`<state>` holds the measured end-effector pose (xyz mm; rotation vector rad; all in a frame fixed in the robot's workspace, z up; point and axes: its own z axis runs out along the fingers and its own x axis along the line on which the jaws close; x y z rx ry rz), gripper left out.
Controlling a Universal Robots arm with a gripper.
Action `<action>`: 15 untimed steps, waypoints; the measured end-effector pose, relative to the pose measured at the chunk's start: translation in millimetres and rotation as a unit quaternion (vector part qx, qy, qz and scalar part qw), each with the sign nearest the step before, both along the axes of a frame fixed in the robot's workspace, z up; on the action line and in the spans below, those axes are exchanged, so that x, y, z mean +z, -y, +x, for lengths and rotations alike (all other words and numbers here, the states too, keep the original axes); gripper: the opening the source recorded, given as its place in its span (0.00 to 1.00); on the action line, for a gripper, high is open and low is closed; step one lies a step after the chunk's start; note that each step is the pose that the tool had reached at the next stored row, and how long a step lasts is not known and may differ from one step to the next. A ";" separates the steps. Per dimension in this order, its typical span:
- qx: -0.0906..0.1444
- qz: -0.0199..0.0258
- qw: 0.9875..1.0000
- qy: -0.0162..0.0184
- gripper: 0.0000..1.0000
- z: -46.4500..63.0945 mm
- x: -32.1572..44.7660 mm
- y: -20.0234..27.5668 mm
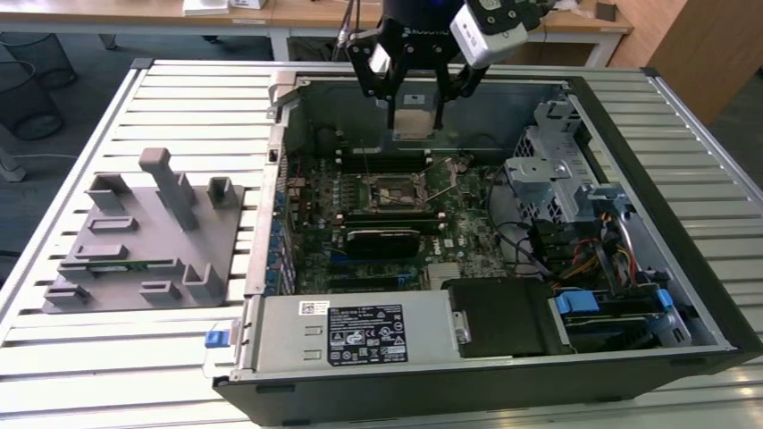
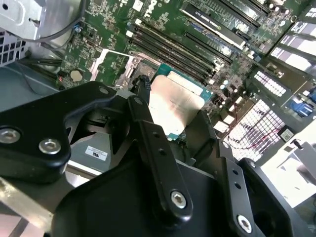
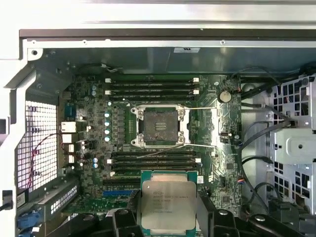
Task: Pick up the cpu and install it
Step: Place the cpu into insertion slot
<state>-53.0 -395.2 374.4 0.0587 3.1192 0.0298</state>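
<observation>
First wrist view: cpu point(image 3: 169, 201) in pincer point(image 3: 169, 219)

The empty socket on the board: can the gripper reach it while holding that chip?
Probably yes. The gripper, shut on the cpu, hangs above the open case, and the socket lies uncovered, with nothing standing over it.

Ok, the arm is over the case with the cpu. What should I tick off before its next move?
1. cpu clamped in the gripper: ok, fingers on two opposite edges.
2. socket free of any chip: ok, its dark centre is bare.
3. cpu seated: not ok, it is held above the motherboard.
4. cpu corner marks matched to the socket: cannot tell.
5. black cables clear of the socket: ok, they lie off to one side of the motherboard.
</observation>
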 end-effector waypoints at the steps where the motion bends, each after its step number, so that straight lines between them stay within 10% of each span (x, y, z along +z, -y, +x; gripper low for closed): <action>1: -0.006 0.000 1.000 0.000 0.53 0.0 -0.1 0.0; 15: -0.105 -0.001 0.995 0.000 0.53 0.0 -1.8 -0.4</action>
